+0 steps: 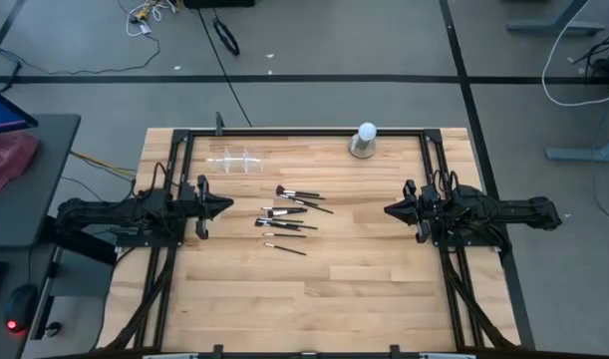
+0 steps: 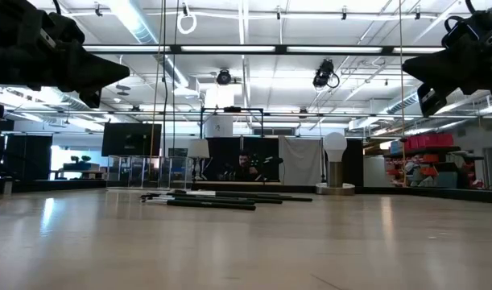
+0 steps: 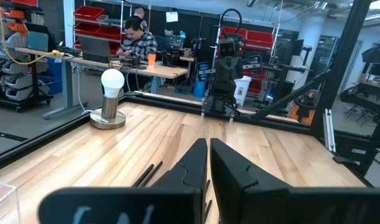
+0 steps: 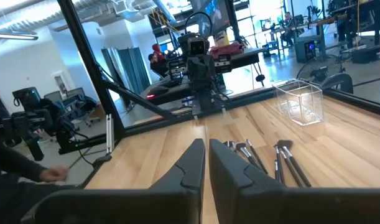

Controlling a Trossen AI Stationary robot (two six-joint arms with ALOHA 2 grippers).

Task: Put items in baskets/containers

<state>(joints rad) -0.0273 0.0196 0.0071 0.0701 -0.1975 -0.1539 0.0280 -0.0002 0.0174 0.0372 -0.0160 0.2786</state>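
Several thin black-handled makeup brushes (image 1: 289,214) lie flat in a loose group at the table's middle; they also show in the low view (image 2: 213,199) and the right wrist view (image 4: 264,155). The clear plastic holder (image 1: 237,161) stands near the far edge, left of centre, and appears in the right wrist view (image 4: 300,101). My left gripper (image 1: 228,205) hovers shut at the left side, pointing toward the brushes. My right gripper (image 1: 388,209) hovers shut at the right side, facing them. Both are raised above the table and touch nothing.
A white ball on a grey round base (image 1: 365,141) stands at the far edge, right of centre. A black frame (image 1: 304,132) borders the table's far, left and right sides. Bare wood lies between the brushes and the near edge. A person sits in the room beyond (image 3: 137,37).
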